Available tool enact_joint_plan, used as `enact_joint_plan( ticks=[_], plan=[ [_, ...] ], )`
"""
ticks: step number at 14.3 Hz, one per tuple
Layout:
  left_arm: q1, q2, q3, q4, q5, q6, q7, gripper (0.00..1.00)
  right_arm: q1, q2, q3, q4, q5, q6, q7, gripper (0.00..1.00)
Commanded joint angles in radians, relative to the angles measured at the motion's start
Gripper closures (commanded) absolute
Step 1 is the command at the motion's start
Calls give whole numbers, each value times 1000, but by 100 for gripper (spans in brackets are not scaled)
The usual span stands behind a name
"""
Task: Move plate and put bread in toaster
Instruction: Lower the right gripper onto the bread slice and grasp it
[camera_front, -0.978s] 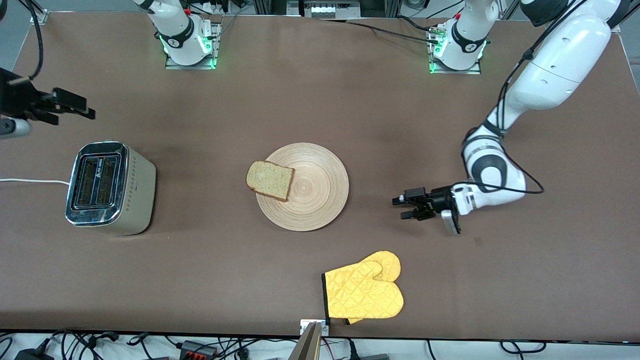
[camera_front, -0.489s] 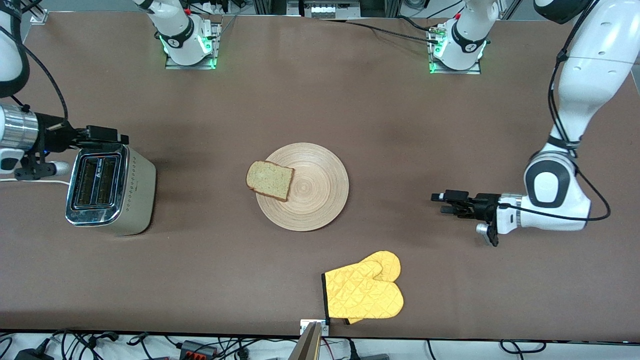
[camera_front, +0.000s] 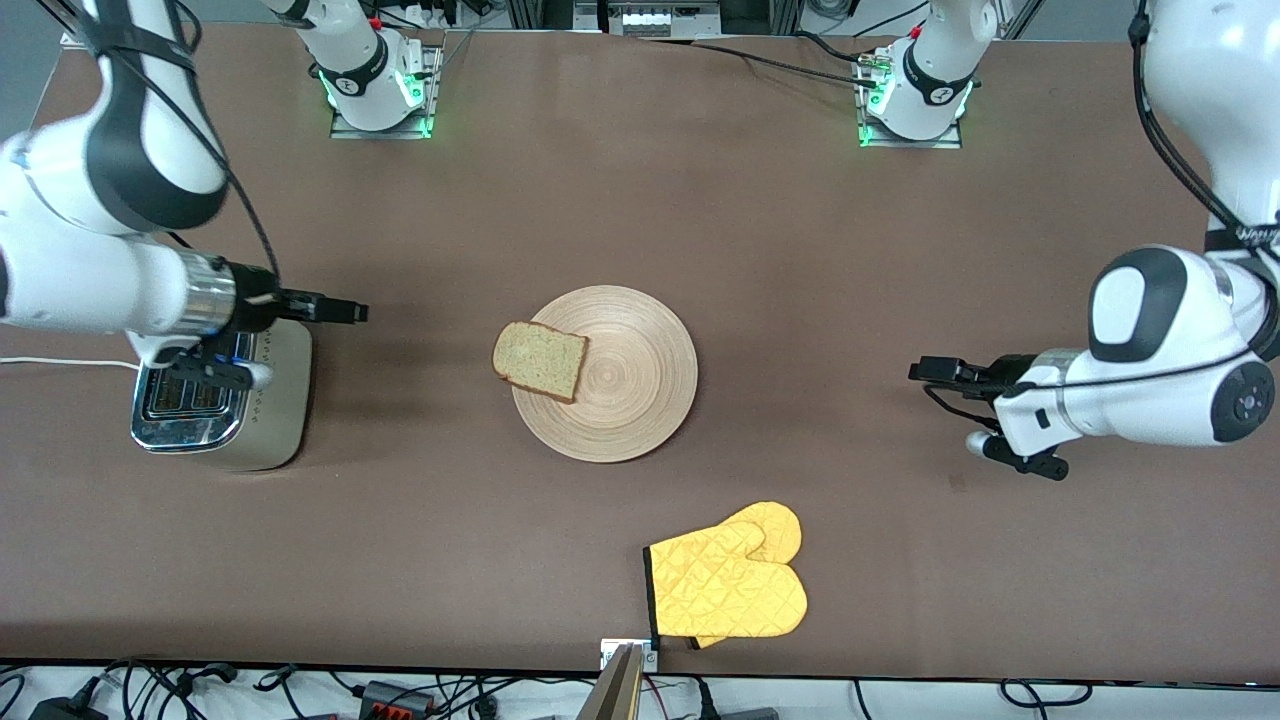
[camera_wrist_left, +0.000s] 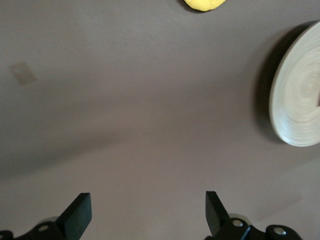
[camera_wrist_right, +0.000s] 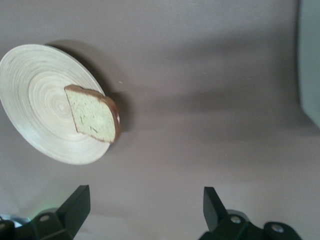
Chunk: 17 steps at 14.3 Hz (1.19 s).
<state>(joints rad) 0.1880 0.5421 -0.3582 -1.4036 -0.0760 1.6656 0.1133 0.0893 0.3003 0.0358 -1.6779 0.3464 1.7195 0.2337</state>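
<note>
Two grippers: both have their fingers spread wide and hold nothing.
Toaster: the boxy shiny silver toaster (camera_front: 222, 392) stands on the brown table (camera_front: 640, 180) at the right arm's end, partly hidden under that arm.
Right gripper (camera_front: 345, 312): it hangs over the table just beside the toaster, pointing mostly down at the table. The right arm is held high above the toaster.
Bread: the square light brown bread slice with a dark crust (camera_front: 540, 360) lies on the plate's edge that faces the toaster, one corner sticking out past the rim.
Plate: the big round pale wood plate (camera_front: 640, 400) sits mid-table.
Mitt: a yellow quilted oven mitt (camera_front: 728, 580) lies nearer the front camera than the plate.
Left gripper (camera_front: 925, 370): it hangs well above bare table toward the left arm's end, well apart from the plate, pointing mostly down.
Good way: I think the plate should slide slowly and stay flat, so the bread does not slip off.
</note>
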Motion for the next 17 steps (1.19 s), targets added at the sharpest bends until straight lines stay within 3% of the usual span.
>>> enact_joint_plan(
  ticks=[1, 4, 7, 9, 12, 15, 17],
  plan=[
    [-41, -69, 8, -2, 152, -15, -102, 0, 12, -44, -5, -165, 133, 177, 12, 0],
    [-73, -158, 8, -2, 180, -91, -159, 0, 87, -79, -4, -317, 169, 433, 13, 0],
    [-93, -249, 7, 0, 188, -127, -181, 0, 156, -75, 18, -440, 270, 707, 13, 0],
    [-90, -271, 8, 40, 183, -136, -179, 0, 181, -67, 18, -485, 275, 776, -17, 0],
    [-90, -280, 11, 60, 182, -269, -172, 0, 220, -46, 19, -552, 279, 908, -161, 0],
    [-107, -387, 80, -6, 162, -230, -179, 0, 221, -4, 21, -552, 321, 933, -264, 0],
    [-178, -499, 225, -145, 130, -109, -173, 0, 240, 8, 38, -551, 445, 976, -293, 0]
  ],
)
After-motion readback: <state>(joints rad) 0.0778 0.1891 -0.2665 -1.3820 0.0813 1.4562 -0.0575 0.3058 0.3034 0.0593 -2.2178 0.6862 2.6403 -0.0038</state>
